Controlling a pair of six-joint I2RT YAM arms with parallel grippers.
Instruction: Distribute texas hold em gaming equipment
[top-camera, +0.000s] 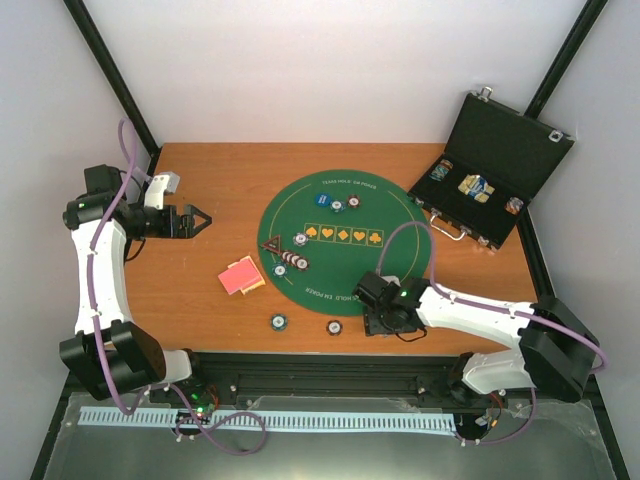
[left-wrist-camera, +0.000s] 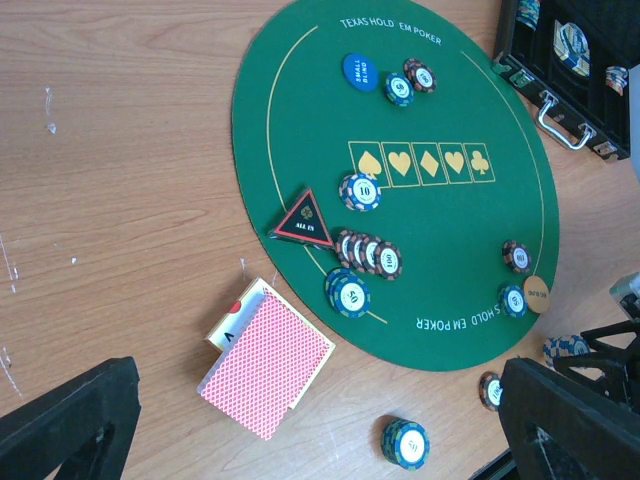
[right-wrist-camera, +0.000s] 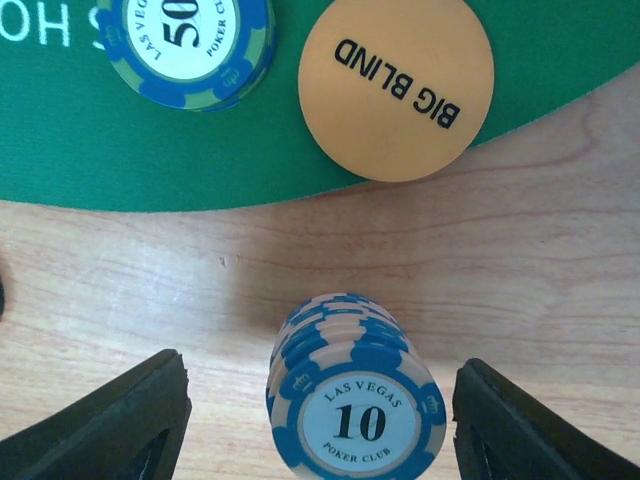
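Wooden table. Between fingers of right pincer, on bare wood: blue 10-chip stack, gap either side. Just ahead of it, edge of green felt mat. Ahead of left pincer: card deck, blue chip stack, both on wood. Black case far beyond right pincer.

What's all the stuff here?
Table: one, brown wood, under everything.
Mat: one, green, round, mid-table.
Case: one, black, open, far right corner.
Cards: one deck, red backs, on wood left of mat.
Chips: many, blue and maroon, on mat and wood.
All-in marker: one, black-red triangle, mat's left edge.
Small blind: one, blue, mat's far side.
Big blind: one, orange, mat's near edge.
Left gripper: open, over wood.
Right gripper: open, astride chip stack.
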